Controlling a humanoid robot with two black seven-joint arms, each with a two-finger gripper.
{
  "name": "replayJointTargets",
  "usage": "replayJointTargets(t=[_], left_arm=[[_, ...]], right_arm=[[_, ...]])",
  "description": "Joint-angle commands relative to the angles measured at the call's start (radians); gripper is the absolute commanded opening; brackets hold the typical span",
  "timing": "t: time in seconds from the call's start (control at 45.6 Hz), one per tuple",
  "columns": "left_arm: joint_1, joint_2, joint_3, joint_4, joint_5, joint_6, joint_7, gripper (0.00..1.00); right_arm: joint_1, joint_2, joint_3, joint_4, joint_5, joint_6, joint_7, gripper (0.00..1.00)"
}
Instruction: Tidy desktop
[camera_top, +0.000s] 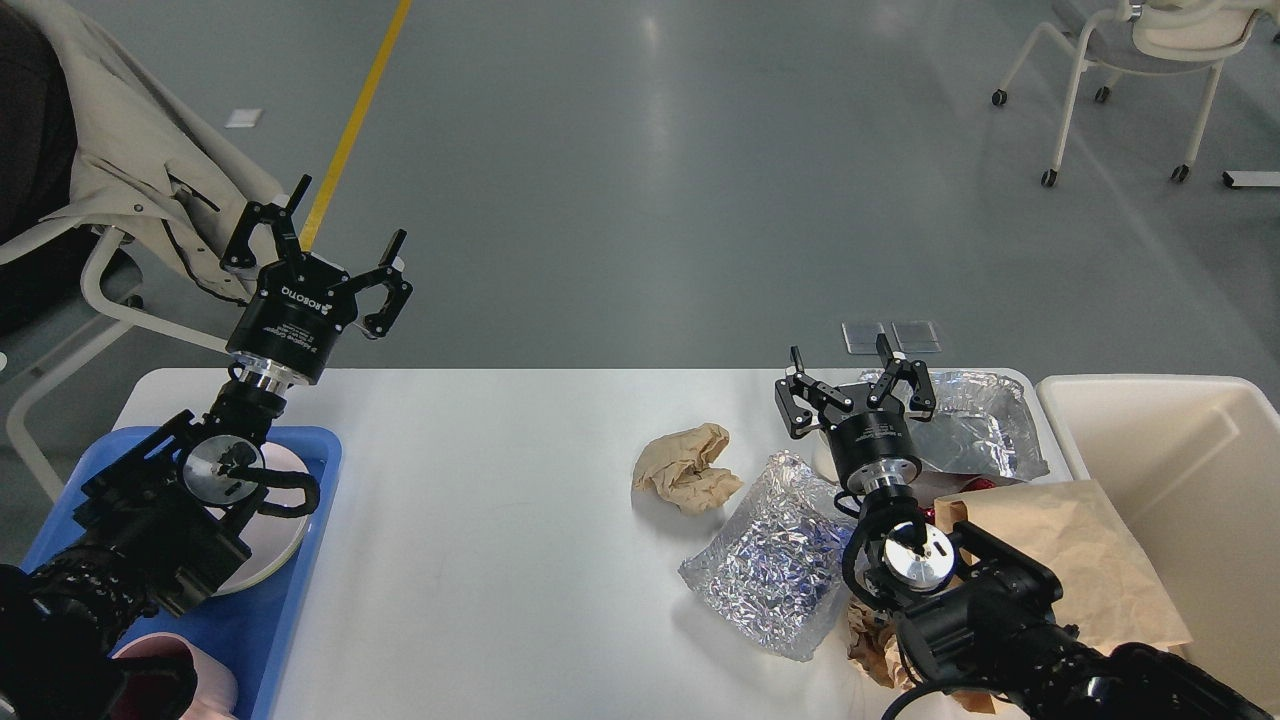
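Note:
The white desktop (480, 480) spans the lower half of the head view. On its right lie a crumpled brown paper ball (688, 467), a crinkled silver foil bag (775, 560), a second foil bag (975, 425) and a brown paper bag (1070, 555). My right gripper (855, 385) is open and empty, held above the table between the two foil bags. My left gripper (325, 255) is open and empty, raised above the table's far left edge.
A blue tray (290, 590) at the left front holds a pink plate (285, 520) and a pink mug (215, 685), partly hidden by my left arm. A cream bin (1180, 450) stands at the right. Chairs stand beyond the table.

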Motion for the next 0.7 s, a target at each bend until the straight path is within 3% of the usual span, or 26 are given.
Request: replayJointTargets(t=[0.0,0.68], left_arm=[[-0.014,-0.002,-0.002,0.0,0.0,0.026,0.0,0.96],[-0.014,-0.003,-0.043,0.0,0.0,0.036,0.001,0.96]], right_arm=[[0.0,0.0,0.0,0.0,0.0,-0.001,0.0,1.0],[0.0,0.0,0.0,0.0,0.0,-0.001,0.0,1.0]])
